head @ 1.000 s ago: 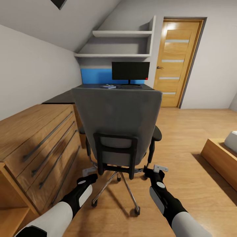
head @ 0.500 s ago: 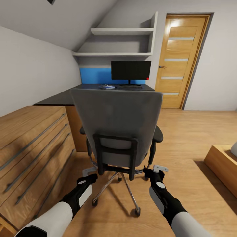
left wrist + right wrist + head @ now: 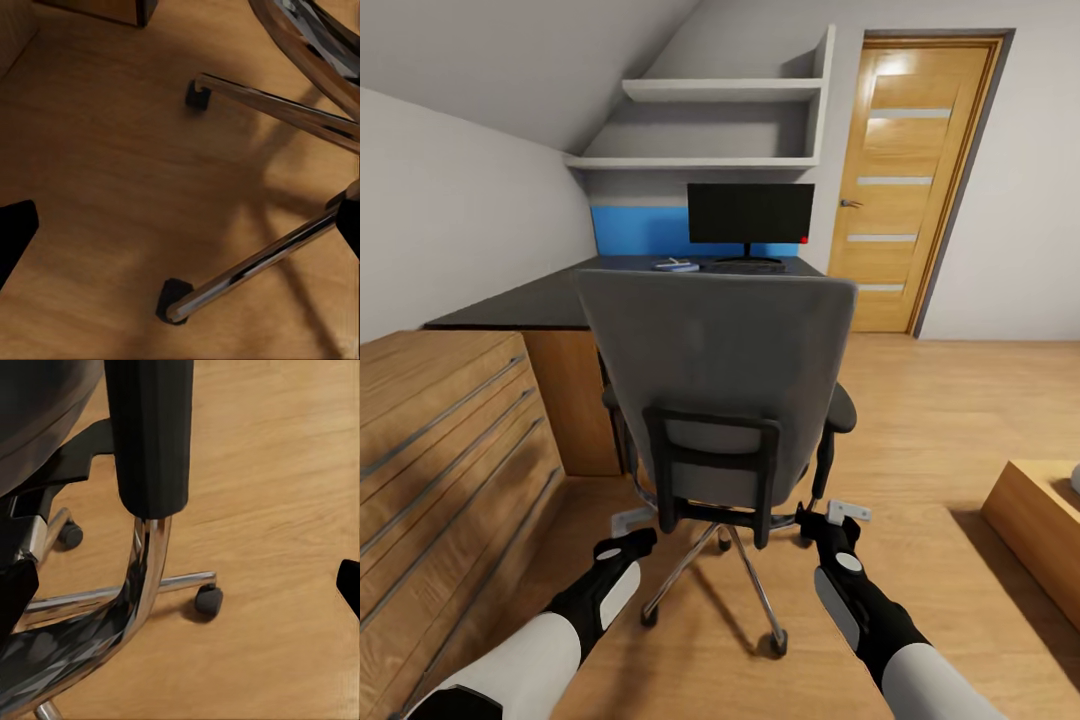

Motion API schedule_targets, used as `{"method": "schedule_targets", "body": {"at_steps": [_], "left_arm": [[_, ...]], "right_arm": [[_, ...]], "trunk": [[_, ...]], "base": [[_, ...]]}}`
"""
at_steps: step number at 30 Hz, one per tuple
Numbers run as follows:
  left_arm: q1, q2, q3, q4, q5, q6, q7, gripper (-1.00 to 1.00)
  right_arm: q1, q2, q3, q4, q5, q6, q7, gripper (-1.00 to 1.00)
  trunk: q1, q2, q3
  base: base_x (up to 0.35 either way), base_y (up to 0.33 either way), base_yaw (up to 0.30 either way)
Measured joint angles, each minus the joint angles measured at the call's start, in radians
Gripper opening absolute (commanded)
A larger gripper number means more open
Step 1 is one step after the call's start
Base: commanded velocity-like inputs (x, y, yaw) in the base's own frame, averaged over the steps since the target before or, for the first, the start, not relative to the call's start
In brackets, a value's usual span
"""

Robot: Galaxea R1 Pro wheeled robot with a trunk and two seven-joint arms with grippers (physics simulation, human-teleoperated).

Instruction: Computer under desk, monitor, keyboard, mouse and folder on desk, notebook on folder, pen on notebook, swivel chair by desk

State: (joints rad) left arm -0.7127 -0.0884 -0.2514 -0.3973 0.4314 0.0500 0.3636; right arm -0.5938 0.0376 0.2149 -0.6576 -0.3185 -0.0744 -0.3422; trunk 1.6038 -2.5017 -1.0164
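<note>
**A:** Item one, left gripper [image 3: 628,520]?

**B:** Low behind the swivel chair [image 3: 720,385], beside its chrome base. In the left wrist view the dark fingertips [image 3: 15,234] stand wide apart over bare wood floor [image 3: 97,150], nothing between them; two chrome legs and black casters [image 3: 171,298] lie ahead.

**A:** Right gripper [image 3: 838,515]?

**B:** Level with the left, on the chair's other side. Fingers spread, empty. Its wrist view shows a black armrest post [image 3: 150,435] on a chrome tube, close in front, not touched.

**A:** Beyond the chair?

**B:** Desk [image 3: 530,300], glossy black top, blue back panel. Monitor [image 3: 750,213] upright on it (red dot at lower corner). Keyboard [image 3: 745,266] just before the stand. Beside it a small pale object [image 3: 675,265], possibly a notebook, too small to tell.

**A:** Surroundings?

**B:** Light-wood cabinet [image 3: 450,450] at left, wall shelves [image 3: 710,125] above, wooden door [image 3: 905,180] at right.
</note>
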Motion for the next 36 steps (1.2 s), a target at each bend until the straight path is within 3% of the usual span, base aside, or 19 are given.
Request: {"method": "schedule_targets", "body": {"at_steps": [14, 36], "left_arm": [[0.0, 0.0, 0.002, 0.002, -0.003, -0.001, -0.001, 1.0], [0.0, 0.0, 0.0, 0.005, 0.0, 0.0, 0.002, 1.0]], "right_arm": [[0.0, 0.0, -0.001, 0.0, 0.002, -0.008, -0.001, 1.0], [0.0, -0.002, -0.004, 0.001, -0.002, -0.027, -0.004, 1.0]], "trunk": [[0.0, 0.0, 0.0], [0.0, 0.0, -0.001]], "base": [[0.27, -0.162, 0.0], [0.31, -0.075, 0.034]]}}
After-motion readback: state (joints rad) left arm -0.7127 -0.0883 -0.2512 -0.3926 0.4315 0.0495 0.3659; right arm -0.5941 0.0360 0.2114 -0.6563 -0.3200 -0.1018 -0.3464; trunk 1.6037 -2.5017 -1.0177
